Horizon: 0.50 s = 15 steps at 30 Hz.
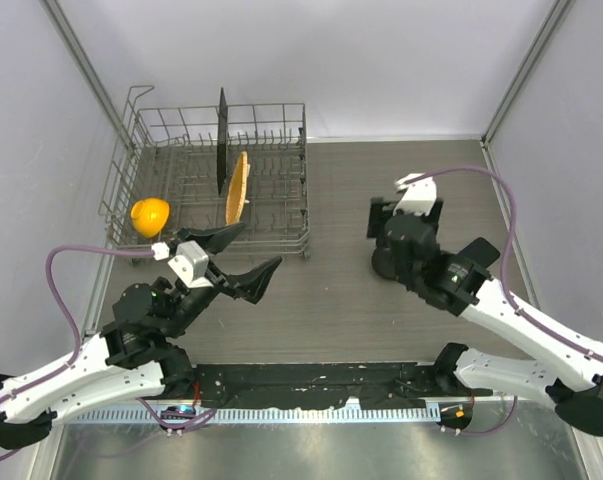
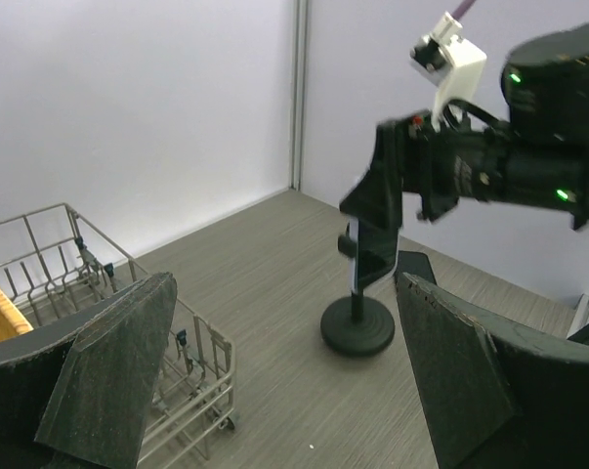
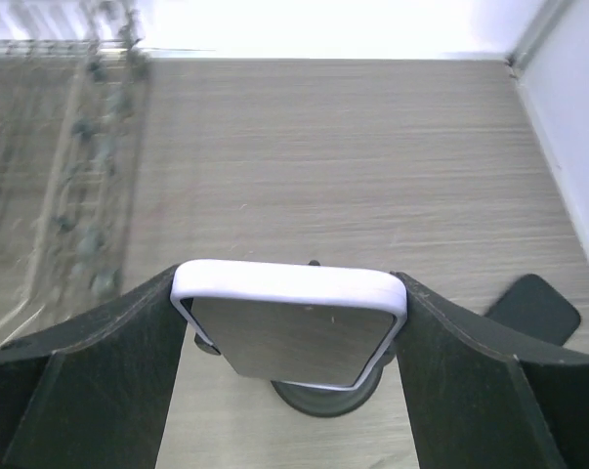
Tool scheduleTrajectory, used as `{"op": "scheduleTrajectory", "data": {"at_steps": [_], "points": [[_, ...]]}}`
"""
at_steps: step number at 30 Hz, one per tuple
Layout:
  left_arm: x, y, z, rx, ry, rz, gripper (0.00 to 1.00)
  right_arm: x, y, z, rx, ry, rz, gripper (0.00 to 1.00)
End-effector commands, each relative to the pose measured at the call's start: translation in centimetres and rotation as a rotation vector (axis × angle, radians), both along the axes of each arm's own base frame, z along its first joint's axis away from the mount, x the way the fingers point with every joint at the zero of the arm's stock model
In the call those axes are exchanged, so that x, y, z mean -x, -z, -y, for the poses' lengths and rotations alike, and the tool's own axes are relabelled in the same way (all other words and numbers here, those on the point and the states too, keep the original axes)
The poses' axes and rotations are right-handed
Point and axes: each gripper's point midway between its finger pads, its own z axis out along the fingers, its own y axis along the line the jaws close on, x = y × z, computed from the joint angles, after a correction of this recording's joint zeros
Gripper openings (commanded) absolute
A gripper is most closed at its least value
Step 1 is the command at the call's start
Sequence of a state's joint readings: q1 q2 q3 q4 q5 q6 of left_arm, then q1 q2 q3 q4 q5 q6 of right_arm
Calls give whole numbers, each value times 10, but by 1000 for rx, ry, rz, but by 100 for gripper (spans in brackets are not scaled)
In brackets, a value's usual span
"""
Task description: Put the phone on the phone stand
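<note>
Right now the right gripper (image 3: pixel 289 291) is clamped on the phone (image 3: pixel 289 337), whose long axis points down at the stand (image 3: pixel 325 399) directly beneath, perhaps already touching its cradle. Farther off, the left gripper (image 1: pixel 261 246) gapes empty beside the dish rack (image 1: pixel 303 170)

You have two grippers to count: the left gripper (image 1: pixel 261 246) and the right gripper (image 3: pixel 289 279). You see one phone (image 3: pixel 289 332) and one phone stand (image 2: pixel 357 328). There is one dish rack (image 1: pixel 303 180). You count three more things: one yellow round thing (image 1: pixel 149 215), one black flat board (image 1: pixel 222 140) and one tan plate (image 1: pixel 238 187). There is one dark flat thing (image 3: pixel 534 308) too.
</note>
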<state>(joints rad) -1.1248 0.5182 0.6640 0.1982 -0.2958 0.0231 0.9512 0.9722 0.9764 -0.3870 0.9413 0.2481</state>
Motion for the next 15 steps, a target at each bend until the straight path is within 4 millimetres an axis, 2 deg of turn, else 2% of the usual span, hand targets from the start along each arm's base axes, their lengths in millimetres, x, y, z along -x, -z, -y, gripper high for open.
{"op": "scheduleTrajectory", "data": {"at_steps": [1,2,3,5,6,7,8,9,10,11,12,13,14,15], "points": [[0,-10,2,45,5,9,100,-50,-61,34,-150,117,199,0],[2,-9,4,43,21,9,100,-68,-59,39,-149,147,192,0],[3,-11,4,48,27,11,100,-85,-64,61,-171,208,212,0],[5,-10,7,41,40,14,100,-116,-68,68,-181,205,224,0],[6,-10,8,56,50,-3,100,-132,-73,93,-175,273,248,0],[5,-9,9,52,52,-5,100,-143,-75,102,-163,294,251,0],[6,-10,9,54,53,-4,100,-163,-76,108,-152,315,246,0],[6,-8,10,51,55,-8,100,-174,-83,135,-159,367,279,0],[6,-9,10,53,54,-8,99,-186,-87,135,-173,326,298,0],[6,-8,10,54,54,-8,99,-196,-94,142,-178,329,330,0],[4,-5,11,51,42,-15,99,-212,-90,149,-177,346,344,0],[4,-4,11,50,40,-17,99,-220,-103,166,-170,401,373,0],[4,-2,13,44,41,-22,99,-228,-104,175,-159,428,378,0],[3,0,15,38,43,-24,98,-245,-87,181,-156,453,349,0]]}}
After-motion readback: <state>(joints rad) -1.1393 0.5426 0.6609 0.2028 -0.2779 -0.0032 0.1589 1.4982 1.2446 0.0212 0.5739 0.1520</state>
